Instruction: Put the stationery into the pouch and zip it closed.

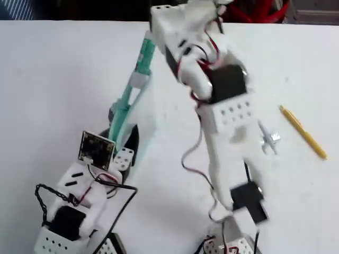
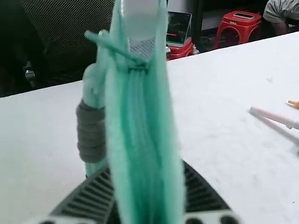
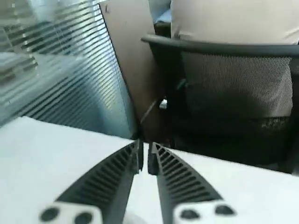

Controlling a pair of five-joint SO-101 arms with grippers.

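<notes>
Your left gripper (image 2: 145, 169) is clamping the mint-green pouch (image 2: 140, 135), its black ribbed fingers (image 2: 201, 196) pressing in on both flat sides near one end. The pouch is standing on edge and is stretching away from the jaws towards the far side of the white table (image 1: 63, 69). In the high view you are seeing the same hold: the left gripper (image 1: 124, 138) is sitting low on the near left, and the pouch (image 1: 130, 100) is running from it up towards the middle of the table. A grey band (image 2: 92, 135) is wrapping a part of the pouch just beside the jaws, and a white tab (image 2: 140, 16) is showing at its far end. You cannot tell whether the zip is open or closed.

Your right gripper (image 3: 144, 156) is holding nothing. Its two fingers are lying almost together with only a thin slit between the tips, and it is pointing over the far table edge at a black mesh chair (image 3: 233, 88). The right arm (image 1: 228, 121) is reaching from the near edge to the far side, just beside the pouch.

The stationery is lying outside the pouch. A yellow pen (image 1: 303, 131) is resting slantwise on the right of the table, well apart from the pouch, and a pink drawing compass (image 2: 273, 116) is lying near it on the bare tabletop
</notes>
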